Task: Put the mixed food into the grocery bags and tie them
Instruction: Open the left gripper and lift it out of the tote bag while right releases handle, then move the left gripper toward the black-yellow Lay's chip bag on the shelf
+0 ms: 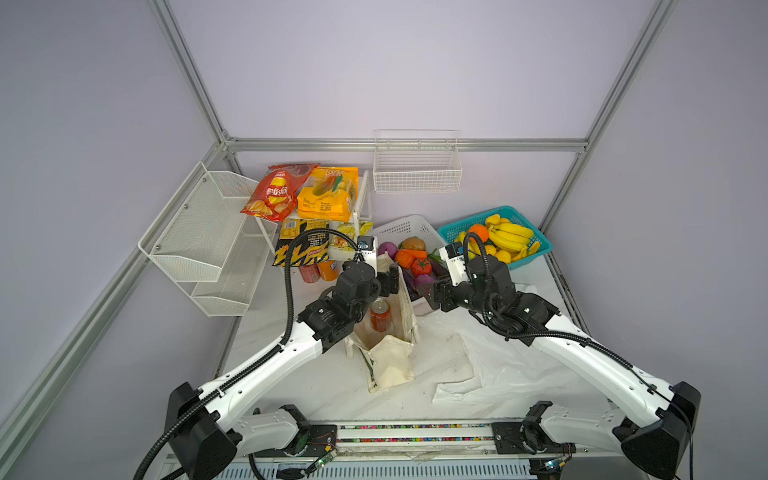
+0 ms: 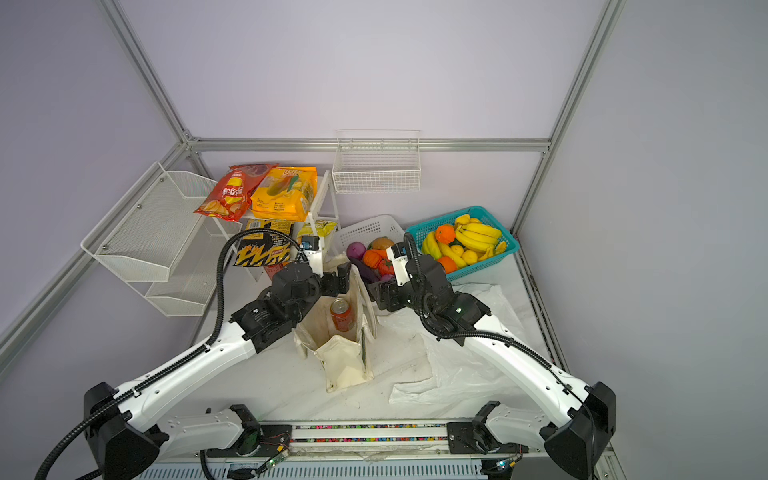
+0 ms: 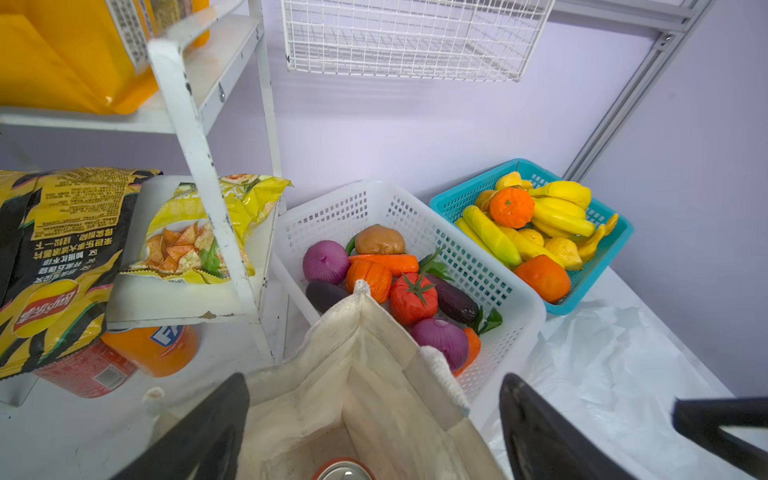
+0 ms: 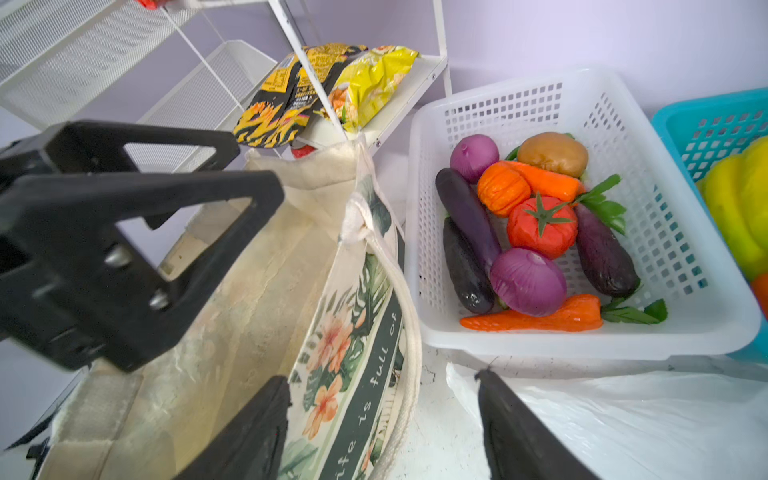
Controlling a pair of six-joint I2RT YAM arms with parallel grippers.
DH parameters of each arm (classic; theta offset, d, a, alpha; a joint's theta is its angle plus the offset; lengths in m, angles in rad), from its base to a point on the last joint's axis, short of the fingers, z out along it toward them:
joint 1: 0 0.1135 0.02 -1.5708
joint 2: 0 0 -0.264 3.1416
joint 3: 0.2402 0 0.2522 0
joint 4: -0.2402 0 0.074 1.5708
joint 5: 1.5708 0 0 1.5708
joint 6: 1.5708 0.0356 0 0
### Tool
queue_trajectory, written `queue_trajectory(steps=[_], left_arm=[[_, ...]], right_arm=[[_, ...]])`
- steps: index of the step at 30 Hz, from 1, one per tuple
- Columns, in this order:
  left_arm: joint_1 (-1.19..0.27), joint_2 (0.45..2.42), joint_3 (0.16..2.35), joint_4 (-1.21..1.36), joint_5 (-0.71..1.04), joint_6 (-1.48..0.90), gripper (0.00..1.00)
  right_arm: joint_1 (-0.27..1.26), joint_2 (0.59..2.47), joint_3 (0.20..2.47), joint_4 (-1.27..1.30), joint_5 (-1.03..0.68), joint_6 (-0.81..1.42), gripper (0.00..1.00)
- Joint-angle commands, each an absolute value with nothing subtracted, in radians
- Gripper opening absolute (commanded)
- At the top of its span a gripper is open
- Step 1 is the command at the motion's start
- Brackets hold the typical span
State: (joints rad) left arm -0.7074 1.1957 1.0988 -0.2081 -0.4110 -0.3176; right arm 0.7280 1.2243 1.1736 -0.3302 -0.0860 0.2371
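I see the can (image 1: 380, 316) upright inside the tote (image 1: 390, 365). My left gripper (image 1: 390, 281) hangs over its far rim and my right gripper (image 1: 437, 296) sits just right of it. The plastic bag (image 1: 503, 365) lies flat further right.

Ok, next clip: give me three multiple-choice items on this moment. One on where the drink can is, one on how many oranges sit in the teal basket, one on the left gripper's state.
1. Where is the drink can?
A. inside the canvas tote
B. beside it
C. beneath it

2. How many oranges lie in the teal basket?
A. none
B. two
C. five

3. What state is the left gripper in?
A. shut on the drink can
B. shut on the tote's rim
C. open, nothing held

Key:
1. A, the can's top shows down in the tote's open mouth.
2. B, two orange rounds show among the yellow fruit.
3. C, its jaws stand wide apart over the tote.
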Motion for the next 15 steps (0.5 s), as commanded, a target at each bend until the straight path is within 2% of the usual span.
queue_trajectory(steps=[1,10,15], left_arm=[[-0.673,1.154,1.233,-0.292,-0.337,-0.278,0.92],[-0.522,1.054,1.278,-0.493,-0.185,-0.334,0.92],[-0.388,0.995,1.233,-0.589,-0.082,-0.386,0.93]], right_arm=[[0.722,1.259,1.226,-0.308,-0.025,0.229,0.75],[0.723,1.268,1.231,-0.301,-0.046,0.230,0.77],[0.725,1.339,1.252,-0.294,-0.157,0.224,0.76]])
